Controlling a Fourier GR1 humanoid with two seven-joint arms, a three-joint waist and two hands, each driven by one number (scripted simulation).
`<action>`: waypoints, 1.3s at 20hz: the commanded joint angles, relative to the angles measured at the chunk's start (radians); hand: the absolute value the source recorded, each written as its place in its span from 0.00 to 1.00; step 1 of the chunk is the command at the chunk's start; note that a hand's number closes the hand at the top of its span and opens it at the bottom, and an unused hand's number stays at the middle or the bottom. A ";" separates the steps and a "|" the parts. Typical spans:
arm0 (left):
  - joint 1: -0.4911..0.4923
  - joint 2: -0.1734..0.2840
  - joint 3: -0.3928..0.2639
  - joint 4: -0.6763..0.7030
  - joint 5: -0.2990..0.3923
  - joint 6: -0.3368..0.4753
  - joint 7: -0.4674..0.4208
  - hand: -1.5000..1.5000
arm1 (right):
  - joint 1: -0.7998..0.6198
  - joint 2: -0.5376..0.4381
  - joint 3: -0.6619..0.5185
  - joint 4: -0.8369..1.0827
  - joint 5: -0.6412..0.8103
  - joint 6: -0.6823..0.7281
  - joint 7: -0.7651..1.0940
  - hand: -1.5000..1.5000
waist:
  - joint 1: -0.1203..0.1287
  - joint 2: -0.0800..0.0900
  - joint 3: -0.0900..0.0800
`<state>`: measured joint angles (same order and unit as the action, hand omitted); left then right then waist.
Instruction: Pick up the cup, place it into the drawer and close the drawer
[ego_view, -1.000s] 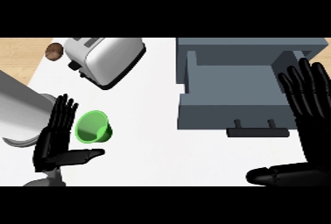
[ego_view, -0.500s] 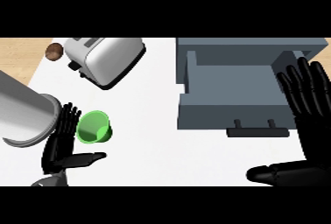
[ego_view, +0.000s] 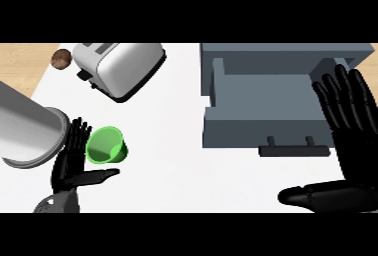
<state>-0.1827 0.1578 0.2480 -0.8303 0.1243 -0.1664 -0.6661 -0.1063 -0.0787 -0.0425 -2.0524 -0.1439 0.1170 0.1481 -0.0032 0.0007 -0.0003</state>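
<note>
Movement over the last second has been small but telling: the black left hand (ego_view: 74, 165) has crept in from the left until its straight fingers (ego_view: 77, 137) stand right against the small bright-green plastic cup (ego_view: 108, 145), where a second ago a sliver of white worktop (ego_view: 177, 150) showed between them. Those fingers are extended, the thumb pointing out sideways beneath the cup, and nothing is curled round it, so the cup is not yet held; it stands upright on the worktop with its mouth facing up toward the view, close to the big brushed-metal cylinder (ego_view: 26, 130) at the left edge. That means the approach looks nearly done and the closing of the fingers round the cup is probably the next thing needed. Well apart on the right, the grey open drawer (ego_view: 266, 102) waits with its dark handle (ego_view: 292, 148) toward the robot, nothing inside that can be seen. At the right edge the black right hand (ego_view: 345, 125) rests open with fingers up, unchanged. A silver two-slot toaster (ego_view: 122, 65) sits behind the cup.
</note>
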 joint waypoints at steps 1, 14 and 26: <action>-0.024 0.007 -0.008 0.083 -0.016 0.012 -0.058 0.00 | -0.003 -0.002 0.003 -0.050 -0.006 -0.013 0.055 0.00 | 0.001 -0.001 0.000; -0.148 0.042 0.008 0.369 -0.016 -0.058 -0.239 0.00 | -0.006 -0.011 -0.017 -0.036 -0.016 0.008 0.029 0.00 | -0.002 0.001 0.000; -0.247 0.019 0.026 0.511 0.025 -0.138 -0.262 0.00 | 0.009 0.008 0.015 -0.068 0.008 -0.011 0.059 0.00 | -0.006 0.002 -0.001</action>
<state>-0.3989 0.1795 0.2658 -0.3776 0.1385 -0.2496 -0.8930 -0.0978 -0.0754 -0.0298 -2.1152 -0.1426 0.1127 0.2038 -0.0078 0.0019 -0.0008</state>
